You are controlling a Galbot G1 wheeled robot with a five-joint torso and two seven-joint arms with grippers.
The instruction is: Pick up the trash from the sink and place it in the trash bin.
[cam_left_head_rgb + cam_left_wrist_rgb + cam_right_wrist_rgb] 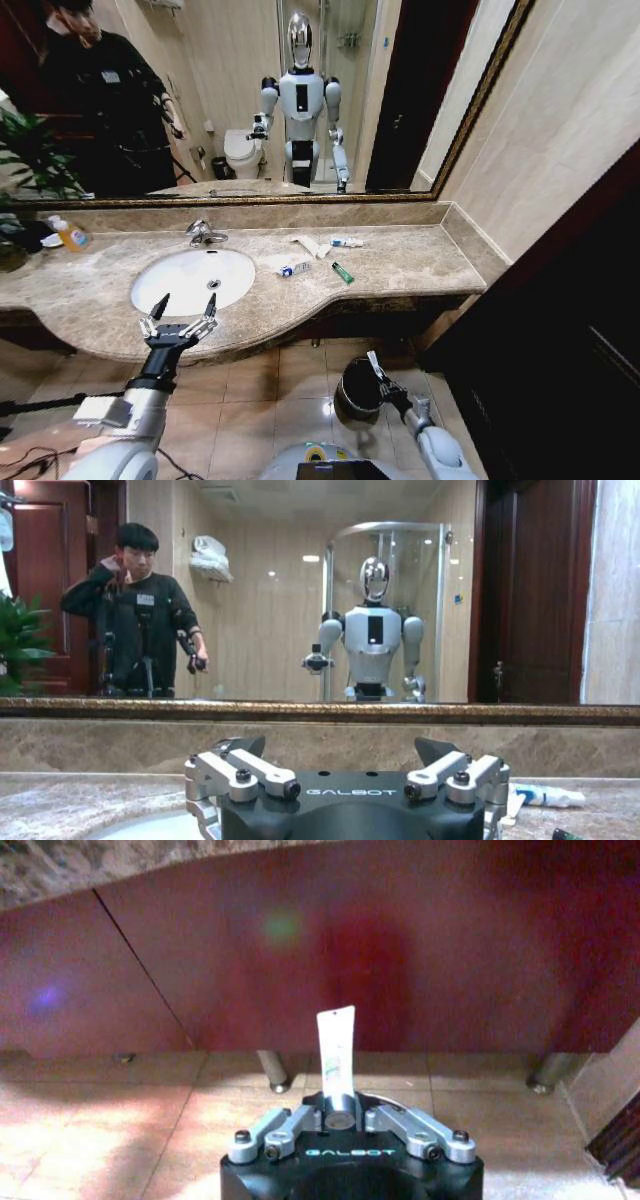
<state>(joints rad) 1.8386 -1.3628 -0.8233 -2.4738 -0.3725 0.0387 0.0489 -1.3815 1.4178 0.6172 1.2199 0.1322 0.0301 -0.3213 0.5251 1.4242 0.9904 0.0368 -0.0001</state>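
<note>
White tube (336, 1057) stands upright, pinched in the right gripper (375, 366) above the dark bin (357, 388). Left gripper (180, 316) hovers spread wide at the sink (160, 285) edge.

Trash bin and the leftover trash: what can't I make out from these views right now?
- Inside of the trash bin: head view, too dark.
- Print on the trash on the counter: head view, too small.
- Sink in the left wrist view: blocked by the open left gripper.
</note>
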